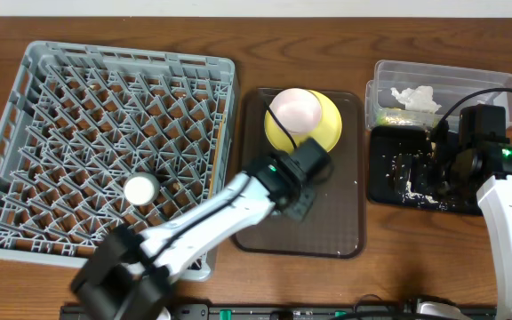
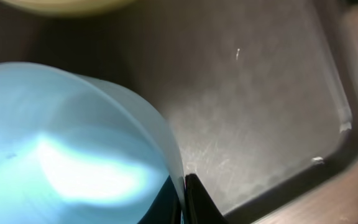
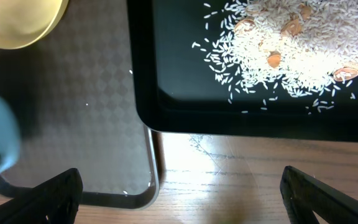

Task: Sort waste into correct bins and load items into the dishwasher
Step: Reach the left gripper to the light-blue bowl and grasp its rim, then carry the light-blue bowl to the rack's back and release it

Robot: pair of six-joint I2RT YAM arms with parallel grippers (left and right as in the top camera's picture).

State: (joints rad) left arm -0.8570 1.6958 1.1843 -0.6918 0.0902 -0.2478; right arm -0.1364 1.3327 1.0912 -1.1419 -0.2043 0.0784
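Plate on tray, right of rack

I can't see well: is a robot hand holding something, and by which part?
The left gripper pinches the light-blue bowl by its rim; the right gripper is open, holding nothing.

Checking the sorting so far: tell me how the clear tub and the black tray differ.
The clear tub is see-through; the black tray is glossy and opaque. The clear tub holds a crumpled white tissue and a green-and-yellow wrapper; the black tray holds pale scattered crumbs. Both are rectangular and sit right of the brown tray.
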